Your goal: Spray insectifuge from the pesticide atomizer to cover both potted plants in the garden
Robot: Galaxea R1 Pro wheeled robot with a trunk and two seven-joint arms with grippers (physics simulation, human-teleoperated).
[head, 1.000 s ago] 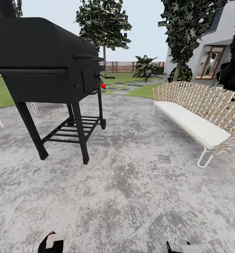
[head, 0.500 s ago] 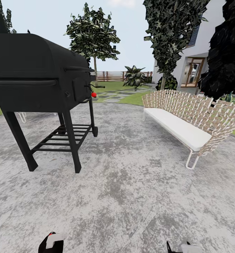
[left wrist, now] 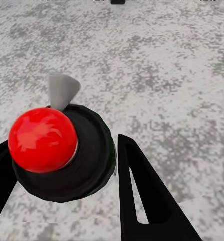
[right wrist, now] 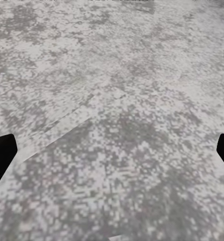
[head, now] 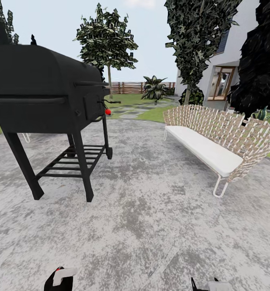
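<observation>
Nearest, the left gripper (left wrist: 62,191) has its fingers spread apart with nothing held, beside the robot's red-domed black knob (left wrist: 44,140); the right gripper (right wrist: 112,150) is likewise wide and empty above grey patio paving (head: 151,226). Beyond stand a black barbecue (head: 46,93) and wicker sofa (head: 219,137), then the garden lawn (head: 155,114) and fence (head: 126,87).

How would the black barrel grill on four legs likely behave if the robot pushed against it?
The black barrel grill would probably feel heavy, given its bulky body. The small wheel on one rear leg suggests it might pivot rather than slide evenly. Its top-heavy build on thin legs could make it tip.
</observation>
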